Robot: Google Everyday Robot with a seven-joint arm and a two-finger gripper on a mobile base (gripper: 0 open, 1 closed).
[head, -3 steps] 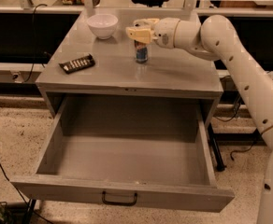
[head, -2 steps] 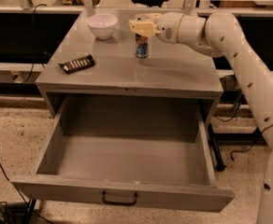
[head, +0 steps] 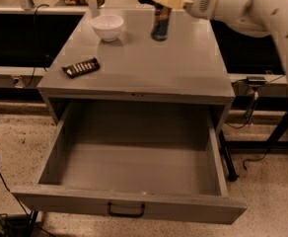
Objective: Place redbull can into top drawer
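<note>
The redbull can (head: 160, 26), slim and blue with a reddish mark, hangs upright a little above the back of the grey cabinet top (head: 144, 68). My gripper (head: 159, 5) reaches in from the upper right and is shut on the can's upper part, hiding its top. The top drawer (head: 129, 204) is pulled wide open below the cabinet top at the front. It is empty, with a small dark handle (head: 126, 210) centred on its front panel.
A white bowl (head: 107, 27) stands at the back left of the cabinet top. A dark flat packet (head: 81, 67) lies near the left edge. Cables and table legs (head: 250, 102) run beside the cabinet on the right.
The gripper has closed on the can and lifted it off the cabinet top, moving up and slightly to the right. The bowl, packet and drawer have not moved.
</note>
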